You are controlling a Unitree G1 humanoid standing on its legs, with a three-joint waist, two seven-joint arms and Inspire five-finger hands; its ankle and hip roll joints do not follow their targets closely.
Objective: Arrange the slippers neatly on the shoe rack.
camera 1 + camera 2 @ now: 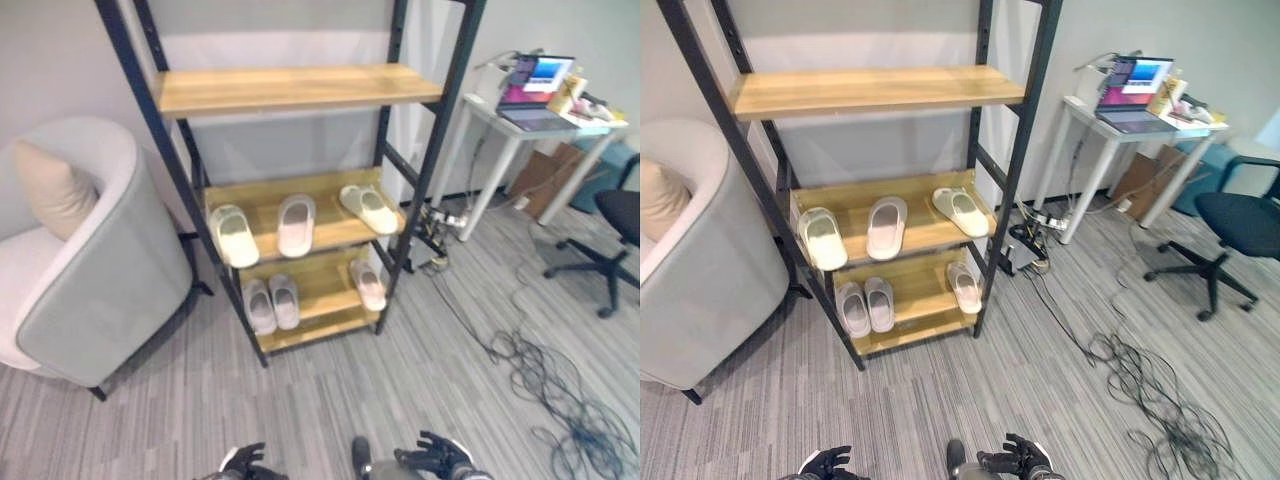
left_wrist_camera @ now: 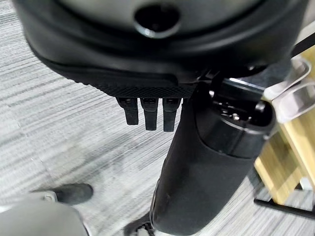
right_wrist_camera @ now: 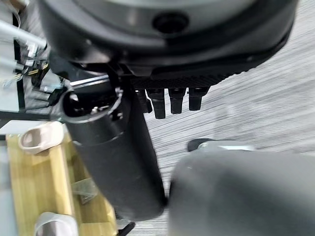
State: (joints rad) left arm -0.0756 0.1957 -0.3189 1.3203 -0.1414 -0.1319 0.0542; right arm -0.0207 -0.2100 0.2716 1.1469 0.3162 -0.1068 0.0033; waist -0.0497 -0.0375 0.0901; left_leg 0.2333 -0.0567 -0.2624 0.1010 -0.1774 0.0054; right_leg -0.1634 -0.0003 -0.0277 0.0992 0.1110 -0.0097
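The shoe rack (image 1: 290, 88) has a black frame and wooden shelves and stands against the wall ahead. Its middle shelf (image 1: 330, 232) carries three slippers: a cream one (image 1: 233, 235) at the left edge, a white one (image 1: 296, 224) in the middle and a cream one (image 1: 367, 208) lying askew at the right. On the lower shelf (image 1: 320, 325) a grey pair (image 1: 271, 303) lies side by side, with a single pale slipper (image 1: 367, 284) at the right. My left hand (image 1: 243, 462) and right hand (image 1: 435, 455) hang low, far in front of the rack. Both are open and hold nothing, their fingers (image 2: 147, 115) straight.
A grey armchair (image 1: 90, 270) with a beige cushion (image 1: 55, 185) stands left of the rack. To the right are a white desk (image 1: 500, 125) with a laptop (image 1: 535, 95), a black office chair (image 1: 615, 225) and tangled cables (image 1: 550, 385) on the carpet.
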